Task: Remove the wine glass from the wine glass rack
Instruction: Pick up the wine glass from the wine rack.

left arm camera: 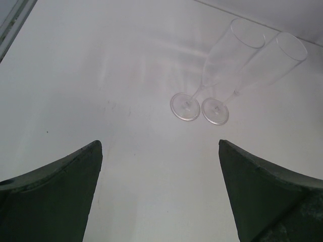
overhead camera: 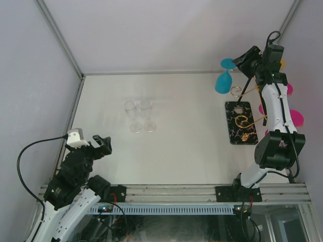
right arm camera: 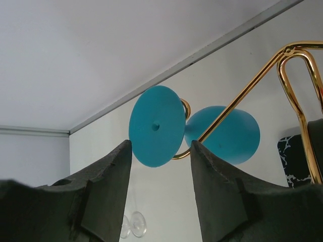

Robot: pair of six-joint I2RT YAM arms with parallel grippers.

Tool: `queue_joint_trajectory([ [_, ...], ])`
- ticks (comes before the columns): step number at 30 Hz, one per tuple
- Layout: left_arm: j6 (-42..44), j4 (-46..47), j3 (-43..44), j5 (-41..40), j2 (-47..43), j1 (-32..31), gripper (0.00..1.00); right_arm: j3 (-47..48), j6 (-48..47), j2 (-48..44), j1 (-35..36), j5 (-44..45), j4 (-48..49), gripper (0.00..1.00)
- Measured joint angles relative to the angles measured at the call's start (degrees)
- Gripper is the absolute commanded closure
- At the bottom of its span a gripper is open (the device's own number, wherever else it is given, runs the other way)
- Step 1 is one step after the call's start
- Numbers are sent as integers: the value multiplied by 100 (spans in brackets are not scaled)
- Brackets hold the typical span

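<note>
Here the white worktop (overhead camera: 176, 151) carries the wine glass rack (overhead camera: 240, 122) at its right side, the black marbled base flat and the gold wire arms branching above it. The right arm (overhead camera: 275, 106) reaches over the rack towards the far wall. The left arm (overhead camera: 75, 171) sits folded at the near left corner.

A teal wine glass (overhead camera: 223, 82) hangs from the rack's far left arm. Its stem sits in a curled loop and its round foot (right arm camera: 156, 126) faces the right pincer (right arm camera: 160, 151). That pincer's fingers stand apart either side of the foot; I cannot tell whether they touch it. Pink glasses (overhead camera: 295, 118) hang on the rack's right. Two clear flutes (left arm camera: 222, 65) stand side by side mid-worktop, ahead of the left pincer (left arm camera: 160, 146), which is spread wide and holds nothing.
</note>
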Motion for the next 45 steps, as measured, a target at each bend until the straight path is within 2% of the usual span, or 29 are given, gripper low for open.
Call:
queue_joint_trajectory([
  [17,0,0,0,2,39,0,0,280,-7,341,92,-81,-61,56],
  [27,0,0,0,20,39,0,0,286,-26,358,116,-44,-85,61],
  [37,0,0,0,22,39,0,0,247,76,358,142,50,-11,82],
  [41,0,0,0,22,48,0,0,46,315,356,142,55,232,84],
  [45,0,0,0,22,79,0,0,-245,640,271,131,52,501,92],
])
